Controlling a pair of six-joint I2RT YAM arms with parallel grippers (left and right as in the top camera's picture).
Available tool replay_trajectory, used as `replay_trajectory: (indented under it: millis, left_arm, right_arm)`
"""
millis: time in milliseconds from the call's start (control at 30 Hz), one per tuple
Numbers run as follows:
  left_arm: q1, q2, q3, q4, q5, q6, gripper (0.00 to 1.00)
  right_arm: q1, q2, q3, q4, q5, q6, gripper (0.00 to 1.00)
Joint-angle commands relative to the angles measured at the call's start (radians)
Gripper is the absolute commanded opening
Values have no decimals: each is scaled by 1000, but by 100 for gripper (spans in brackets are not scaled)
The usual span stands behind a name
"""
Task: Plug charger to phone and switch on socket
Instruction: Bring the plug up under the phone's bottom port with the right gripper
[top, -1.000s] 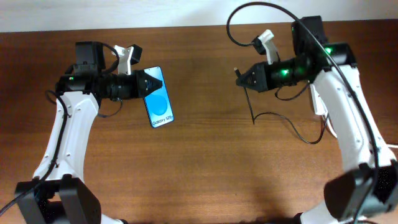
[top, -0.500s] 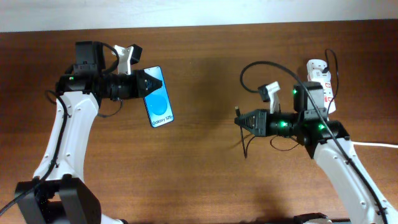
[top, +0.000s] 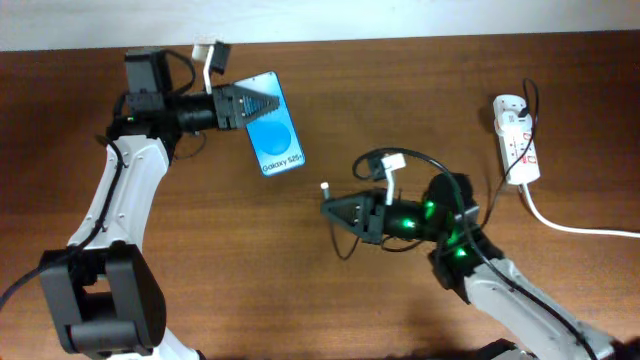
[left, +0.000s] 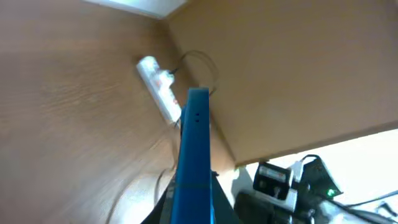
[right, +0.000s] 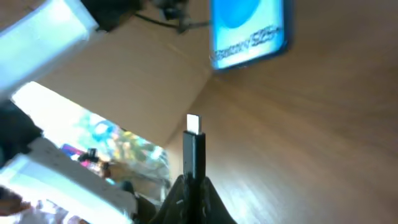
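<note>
The phone (top: 275, 135), its blue screen lit, sits upper left of centre in the overhead view. It appears raised off the brown table (top: 200, 270), its top end clamped in the left gripper (top: 248, 104). Its lower end points toward the lower right and is free.

In the middle of the frame the right gripper (top: 338, 210) pinches the charger (top: 324, 188) just behind its pale plug tip. The thin black cable loops back under the arm. Plug and phone are near but apart, so plugging in is not yet done, and nothing lies between them.

At far right lies the socket (top: 516, 138), its thick white cord (top: 570, 226) trailing off the right edge. Neither gripper touches it. Whether its switch is on cannot be told.
</note>
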Motion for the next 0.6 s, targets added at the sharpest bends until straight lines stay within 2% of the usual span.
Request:
replay_trajectory:
  millis: [0,133,300,367,433,500,567]
  left_arm:
    - [0,0,18,148,87,-302,0]
    - [0,0,18,161,32,-520,0]
    - [0,0,18,154,23,-532,0]
    - [0,0,18,126,23,-531,0]
    - [0,0,18,100,68,-499,0]
    - [2,4,18,101,169,-465,0]
    - [2,16,18,97,205,-414,0]
  right_arm:
    - [61,110,14,201,58,188,4]
    - [79,178,16,347,78,299,4]
    - [96,178,42,371,108,291,4]
    - [125,178,86,293,125,216,4]
    - [157,178,167,72,117,90,4]
    - [162,178,188,6,115,70,4]
    - [162,178,188,-13,103,66,4]
